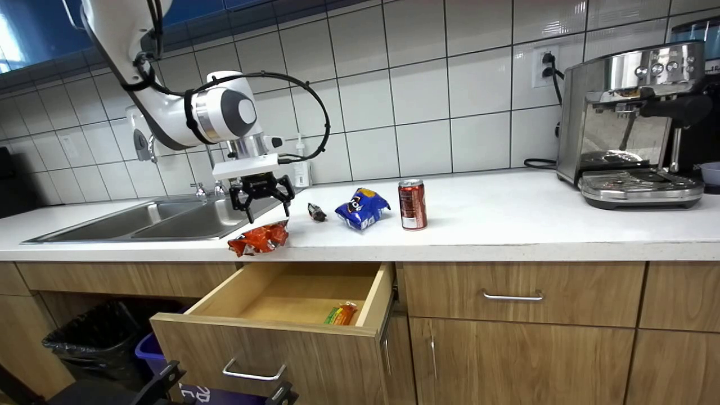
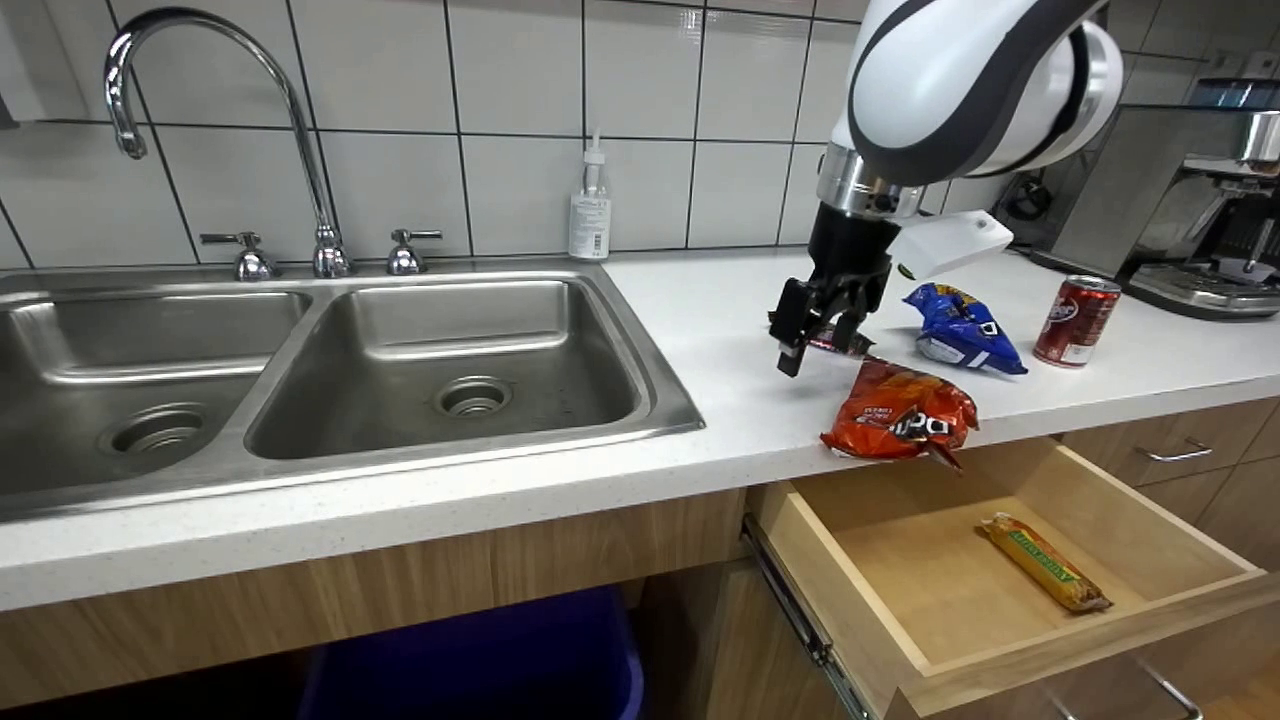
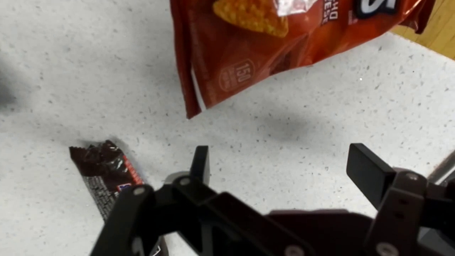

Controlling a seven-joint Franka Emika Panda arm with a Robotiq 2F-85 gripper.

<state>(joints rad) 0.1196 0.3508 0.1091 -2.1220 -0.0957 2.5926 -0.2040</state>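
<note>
My gripper [image 1: 269,217] is open and empty above the white counter, as the wrist view [image 3: 279,156] shows. It also shows in an exterior view [image 2: 815,355]. A red-orange chip bag [image 2: 900,410] lies at the counter's front edge, with a corner past the edge. In the wrist view the bag [image 3: 284,46] is ahead of the fingers, apart from them. A dark wrapped bar [image 3: 106,170] lies beside the left finger, partly hidden by it. A blue chip bag [image 1: 361,209] and a red can [image 1: 412,203] stand farther along the counter.
An open drawer [image 1: 264,349] below the counter holds a yellow-orange wrapped bar [image 2: 1045,562]. A double steel sink [image 2: 660,400] is beside the gripper. A soap bottle [image 2: 590,215] stands at the tiled wall. A coffee machine [image 1: 635,124] stands at the counter's far end.
</note>
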